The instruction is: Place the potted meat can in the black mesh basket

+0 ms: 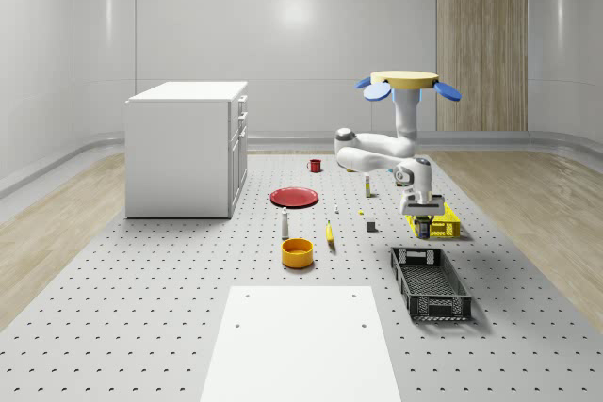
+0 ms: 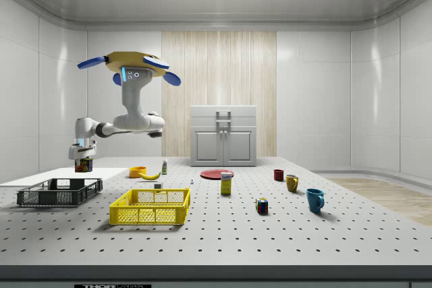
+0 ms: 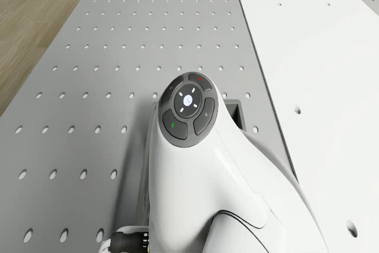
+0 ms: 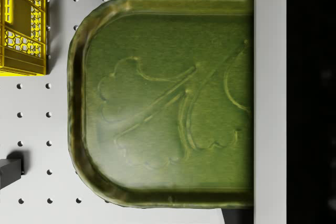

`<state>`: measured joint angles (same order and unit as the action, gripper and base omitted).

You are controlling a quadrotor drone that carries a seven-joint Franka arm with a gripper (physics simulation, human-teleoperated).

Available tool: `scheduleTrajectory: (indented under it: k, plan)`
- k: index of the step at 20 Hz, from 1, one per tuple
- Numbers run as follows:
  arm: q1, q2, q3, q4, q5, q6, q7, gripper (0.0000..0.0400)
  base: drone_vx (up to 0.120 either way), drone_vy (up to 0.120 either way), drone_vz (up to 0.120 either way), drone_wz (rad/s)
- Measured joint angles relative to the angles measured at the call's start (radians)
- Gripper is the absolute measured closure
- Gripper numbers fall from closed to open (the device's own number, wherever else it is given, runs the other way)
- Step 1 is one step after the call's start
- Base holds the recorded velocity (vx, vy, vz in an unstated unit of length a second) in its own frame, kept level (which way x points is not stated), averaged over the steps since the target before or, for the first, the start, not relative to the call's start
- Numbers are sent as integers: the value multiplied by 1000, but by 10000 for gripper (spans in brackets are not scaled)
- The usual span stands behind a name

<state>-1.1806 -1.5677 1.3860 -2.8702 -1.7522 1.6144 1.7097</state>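
Note:
The potted meat can (image 1: 426, 229) hangs in the air with my gripper (image 1: 424, 217) shut on it. In the side view the can (image 2: 84, 164) sits a little above the black mesh basket (image 2: 59, 192), over the end nearest the yellow basket. The black mesh basket (image 1: 431, 281) lies on the perforated table, just in front of the gripper in the whole-scene view. The can's green embossed lid (image 4: 163, 103) shows close up in the wrist view. The drone (image 1: 405, 82) hovers high above the table behind the basket, its arm reaching down and forward.
A yellow basket (image 1: 438, 222) stands just behind the gripper. A small dark block (image 1: 371, 226), a banana (image 1: 330, 233), an orange bowl (image 1: 297, 251) and a red plate (image 1: 295, 197) lie to the whole-scene view's left. A white cabinet (image 1: 188, 148) stands farther left.

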Motion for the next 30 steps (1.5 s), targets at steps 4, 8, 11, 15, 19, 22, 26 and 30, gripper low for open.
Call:
scheduleTrajectory:
  k: [4, 8, 11, 15, 19, 22, 26, 30]
  plan:
    - [0, -1, 0, 0, 0, 1, 0, 119, 120, 0, -70, 0]
    - [0, -1, 0, 0, 0, 1, 0, 119, 120, 0, -40, 0]
    - [0, -2, 0, 0, 1, 1, 0, 119, 120, 0, 0, 0]
    - [0, -2, 0, 0, 1, 2, 0, 119, 120, 0, 0, 0]
    - [0, -3, 0, 0, 1, 2, 0, 119, 120, -30, 0, 0]
    - [-1, -3, 0, 0, 1, 3, 0, 119, 120, -93, 0, 0]
    - [-1, -3, 0, 0, 1, 3, 0, 119, 120, 0, 0, 0]
    - [-1, -4, 0, 0, 1, 3, 1, 119, 40, 0, -90, 0]
